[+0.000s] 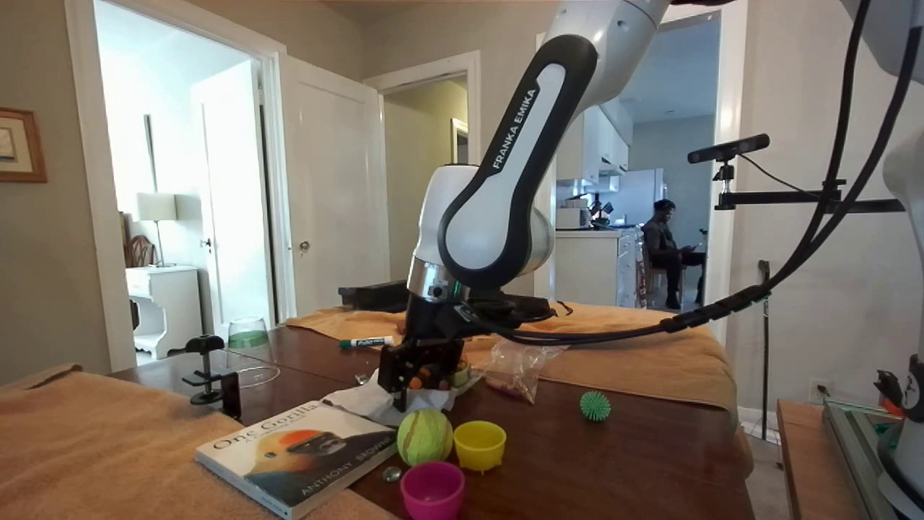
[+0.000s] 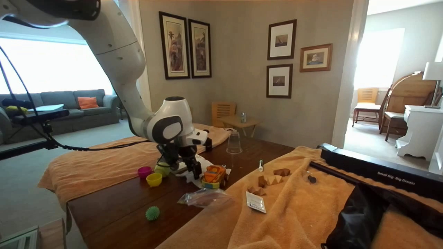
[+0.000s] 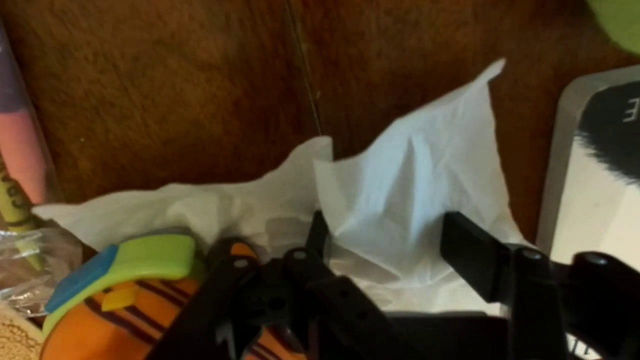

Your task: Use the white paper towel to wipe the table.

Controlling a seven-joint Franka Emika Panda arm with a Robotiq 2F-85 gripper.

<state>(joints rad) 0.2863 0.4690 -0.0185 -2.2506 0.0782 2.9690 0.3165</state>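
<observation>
The white paper towel (image 3: 420,150) lies crumpled on the dark brown table (image 3: 200,100), with one corner sticking up in the wrist view. It also shows in both exterior views (image 1: 367,399) (image 2: 206,162), partly hidden by the gripper. My gripper (image 3: 385,240) points down, low over the towel. Its two fingers stand apart with a raised fold of the towel between them. Neither finger is closed on the fold. The gripper also shows in both exterior views (image 1: 422,379) (image 2: 187,169). The glossy table top shows there too (image 1: 548,455) (image 2: 110,207).
An orange toy truck (image 2: 214,175) stands against one side of the towel, and a book (image 1: 303,451) lies on the other. Close by are a yellow-green ball (image 1: 424,437), yellow cup (image 1: 480,446), pink cup (image 1: 433,491), plastic bag (image 1: 516,365), spiky ball (image 1: 595,406) and clear cup (image 2: 234,143).
</observation>
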